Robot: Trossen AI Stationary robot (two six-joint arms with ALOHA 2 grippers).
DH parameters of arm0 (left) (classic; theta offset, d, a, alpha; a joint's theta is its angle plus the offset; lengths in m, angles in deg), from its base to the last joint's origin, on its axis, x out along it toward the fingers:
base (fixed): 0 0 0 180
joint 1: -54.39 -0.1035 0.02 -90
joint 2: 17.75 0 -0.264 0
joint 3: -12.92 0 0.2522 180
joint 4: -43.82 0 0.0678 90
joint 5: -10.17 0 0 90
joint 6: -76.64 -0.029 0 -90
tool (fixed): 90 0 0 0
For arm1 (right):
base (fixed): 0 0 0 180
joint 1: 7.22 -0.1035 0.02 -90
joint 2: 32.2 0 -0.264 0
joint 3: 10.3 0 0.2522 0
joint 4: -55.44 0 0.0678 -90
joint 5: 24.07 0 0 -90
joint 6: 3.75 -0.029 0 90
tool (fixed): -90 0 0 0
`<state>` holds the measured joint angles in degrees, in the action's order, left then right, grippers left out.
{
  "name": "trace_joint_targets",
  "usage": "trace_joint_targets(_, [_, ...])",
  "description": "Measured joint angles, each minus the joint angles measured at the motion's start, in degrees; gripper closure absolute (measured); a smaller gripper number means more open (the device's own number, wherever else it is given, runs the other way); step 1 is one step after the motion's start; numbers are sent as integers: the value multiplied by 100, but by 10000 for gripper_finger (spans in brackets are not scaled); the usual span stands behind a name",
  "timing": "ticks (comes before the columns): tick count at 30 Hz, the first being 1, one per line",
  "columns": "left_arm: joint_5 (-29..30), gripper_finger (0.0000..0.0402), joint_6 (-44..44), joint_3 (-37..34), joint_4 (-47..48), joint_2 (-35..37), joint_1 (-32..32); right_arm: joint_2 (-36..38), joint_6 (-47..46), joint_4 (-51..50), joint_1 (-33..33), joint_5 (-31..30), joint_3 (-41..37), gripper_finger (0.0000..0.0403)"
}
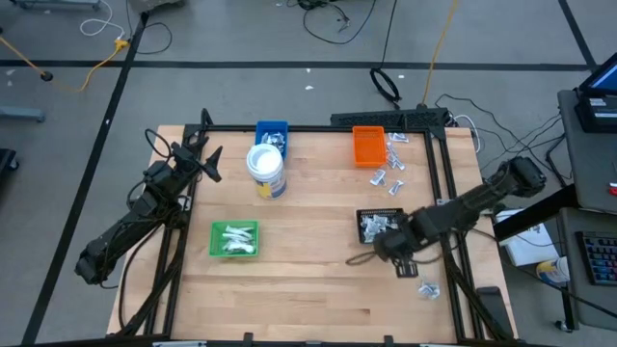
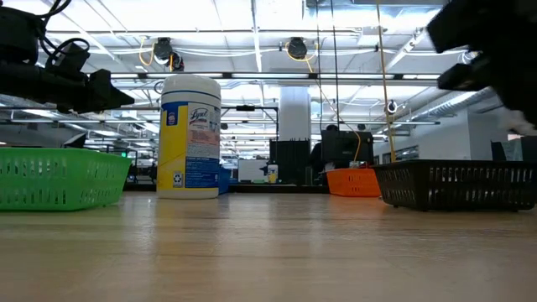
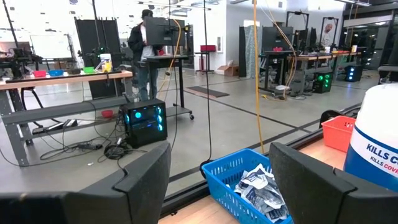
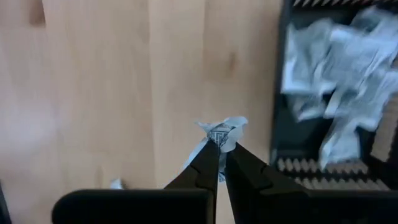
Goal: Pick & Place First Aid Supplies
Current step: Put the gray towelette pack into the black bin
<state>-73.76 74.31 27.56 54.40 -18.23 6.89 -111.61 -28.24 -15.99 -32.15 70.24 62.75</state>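
The right gripper (image 4: 221,144), clamped tight on a small packet (image 4: 222,132) just beside the black tray (image 4: 281,93), should carry it over the rim before letting go.

The left gripper (image 3: 217,180) waits spread and empty at the far left.

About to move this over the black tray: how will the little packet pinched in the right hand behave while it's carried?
The packet looks crumpled and thin, so probably floppy and very light. The right hand is shut on just one edge, with a tail hanging past the fingers, so it may flap or twist. Its foil-like wrapper could slip; a slow move to the black tray seems safer.
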Motion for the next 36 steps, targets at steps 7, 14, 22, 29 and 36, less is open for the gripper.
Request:
trace_joint_targets(7, [0, 128, 0, 0, 0, -1, 0, -1, 737, -202, 975, 25, 0, 392])
trace_joint_targets(14, [0, 128, 0, 0, 0, 0, 2, 0, 1069, -649, 1737, 5, 0, 392])
trace_joint_targets(22, [0, 128, 0, 0, 0, 0, 0, 4, 1323, 62, 2011, -433, -544, 392])
trace_joint_targets(29, [0, 128, 0, 0, -2, -2, 0, 4, 1344, 546, 2000, -751, -1019, 384])
trace_joint_targets(36, [0, 128, 0, 0, 0, 1, 0, 2, 1517, 674, 1999, -878, -1010, 327])
